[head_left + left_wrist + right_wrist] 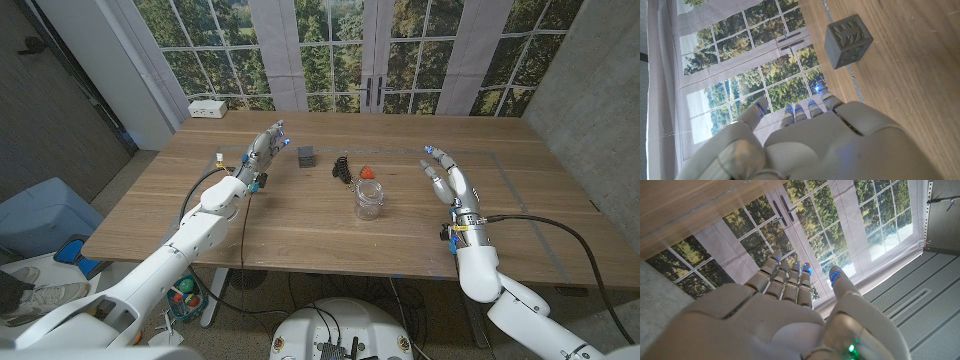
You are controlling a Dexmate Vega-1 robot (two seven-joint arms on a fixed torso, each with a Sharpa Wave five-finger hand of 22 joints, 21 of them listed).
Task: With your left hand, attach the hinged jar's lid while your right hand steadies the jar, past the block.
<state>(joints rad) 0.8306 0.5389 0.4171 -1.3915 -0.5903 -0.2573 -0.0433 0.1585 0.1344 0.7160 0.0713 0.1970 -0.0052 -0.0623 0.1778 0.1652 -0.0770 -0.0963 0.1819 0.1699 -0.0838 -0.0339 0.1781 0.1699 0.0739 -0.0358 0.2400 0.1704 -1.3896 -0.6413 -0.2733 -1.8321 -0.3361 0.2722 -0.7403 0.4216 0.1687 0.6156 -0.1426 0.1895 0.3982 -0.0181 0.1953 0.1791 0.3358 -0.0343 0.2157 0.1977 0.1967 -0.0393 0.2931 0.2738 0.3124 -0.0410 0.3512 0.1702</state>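
A clear glass jar (369, 198) stands upright near the middle of the table. Behind it lie a black claw hair clip (344, 169) and a small orange-red strawberry. A dark grey block (305, 155) sits left of these and shows again as the grey block (847, 40) ahead of my left hand's fingers. My left hand (264, 146) hovers left of the block, fingers stretched and empty. My right hand (445, 174) is raised right of the jar, fingers apart, holding nothing.
A white box (208, 108) sits at the table's far left corner. A tape line (515, 190) runs across the right part of the table. Blue bins (40, 215) stand on the floor to the left.
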